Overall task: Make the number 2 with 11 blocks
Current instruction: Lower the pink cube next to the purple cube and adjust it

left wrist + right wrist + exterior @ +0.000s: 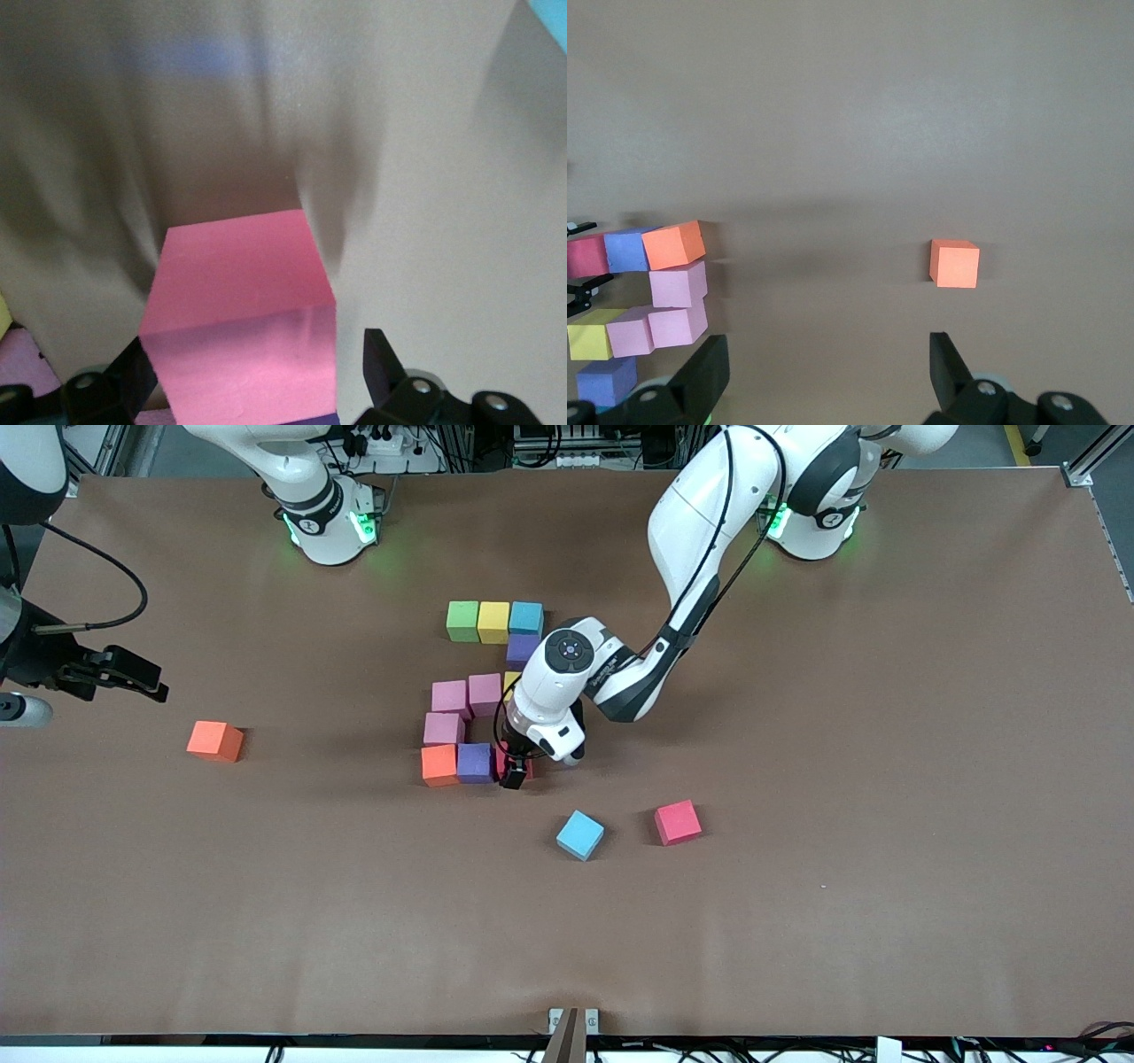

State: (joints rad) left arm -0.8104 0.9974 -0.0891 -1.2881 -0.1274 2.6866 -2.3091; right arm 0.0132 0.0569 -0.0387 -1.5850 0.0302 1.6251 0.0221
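Observation:
The number 2 stands mid-table: green (462,621), yellow (493,622) and light blue (526,617) blocks in the row farthest from the front camera, a purple block (523,648) below them, then pink blocks (450,698). The nearest row has an orange block (439,765), a purple one (475,763) and a red block (501,762). My left gripper (516,772) straddles that red block (239,301). It is open, with a gap between one finger (379,354) and the block. My right gripper (133,673) waits open over bare table at the right arm's end.
Loose blocks lie apart from the figure: an orange one (214,740) toward the right arm's end, also in the right wrist view (954,264), and a light blue one (580,834) and a red one (678,821) nearer the front camera. The left arm hides part of the figure's middle.

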